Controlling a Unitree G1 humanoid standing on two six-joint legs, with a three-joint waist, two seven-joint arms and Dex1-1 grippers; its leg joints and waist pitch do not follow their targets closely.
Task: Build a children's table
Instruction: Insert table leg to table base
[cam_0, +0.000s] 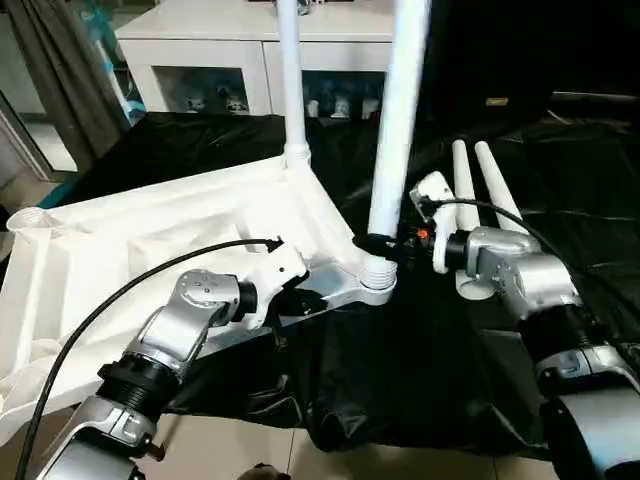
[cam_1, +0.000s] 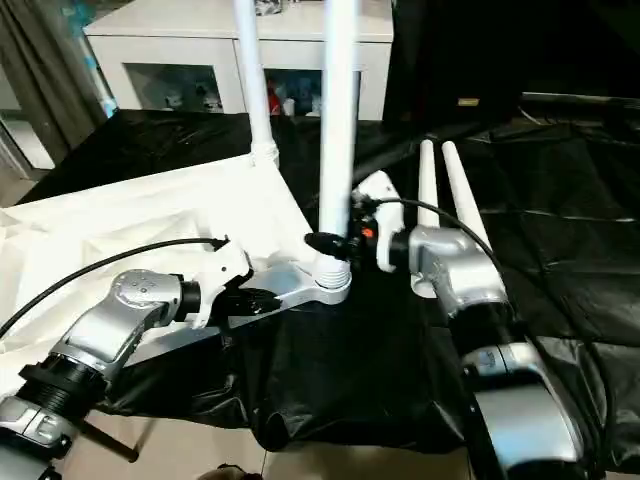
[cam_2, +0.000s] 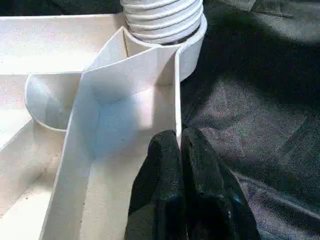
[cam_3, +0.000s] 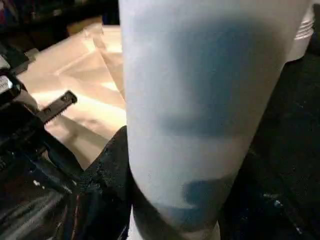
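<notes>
The tabletop (cam_0: 170, 235) lies underside-up at frame left on the black-draped counter (cam_0: 420, 370). The left hand (cam_2: 181, 150) pinches its rim wall – fingers nearly together. At centre, the right hand (cam_0: 395, 245) clasps the upright leg (cam_0: 398, 120) standing in the corner socket (cam_0: 375, 280).

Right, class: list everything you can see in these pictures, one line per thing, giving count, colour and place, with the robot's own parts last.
Tabletop: one, white, upside down on the black sheet.
Standing legs: two, white, upright in corner sockets, one near, one farther back.
Loose legs: two, white, lying side by side on the sheet.
Black sheet: one, black, under the work.
Cabinet: one, white, glass fronts, behind.
Curtain: one, grey, back left.
Left gripper: black fingers shut on the tabletop's rim.
Right gripper: black fingers around the near leg's base.
</notes>
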